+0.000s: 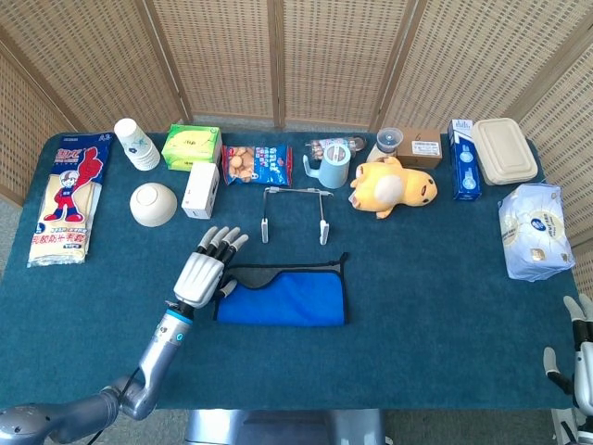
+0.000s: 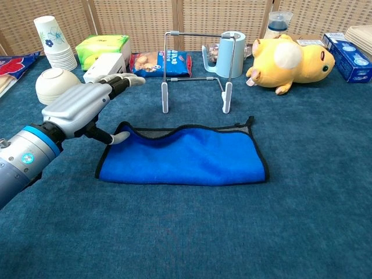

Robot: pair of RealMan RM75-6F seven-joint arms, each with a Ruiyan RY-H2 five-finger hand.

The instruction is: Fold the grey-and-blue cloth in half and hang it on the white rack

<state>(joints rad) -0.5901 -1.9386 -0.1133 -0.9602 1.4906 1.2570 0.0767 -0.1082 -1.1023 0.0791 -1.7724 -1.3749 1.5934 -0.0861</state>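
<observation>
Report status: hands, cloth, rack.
Left hand at cloth corner, fingers spread. Right hand idle at table edge. Cloth folded, upper edge wavy. Rack bare, path unobstructed.

No text, label, brand or number was legible. Printing appeared on the red-and-yellow bag [image 1: 63,199] and the blue snack packet [image 1: 257,164] but could not be read.

1. A tabletop [image 1: 417,306] covered in dark teal carpet-like fabric fills the scene, spreading on all sides of the robot hand [image 1: 202,273].
2. Beyond the far edge of the tabletop, well past the robot hand, stands a folding screen [image 1: 278,56] of woven rattan panels in light wooden frames.
3. Its angled side panels close in both ends of the tabletop.
4. The light is bright and even, with soft shadows.
5. A strip of pale grey floor [image 1: 11,218] shows off the tabletop's end on the robot hand's side.
</observation>
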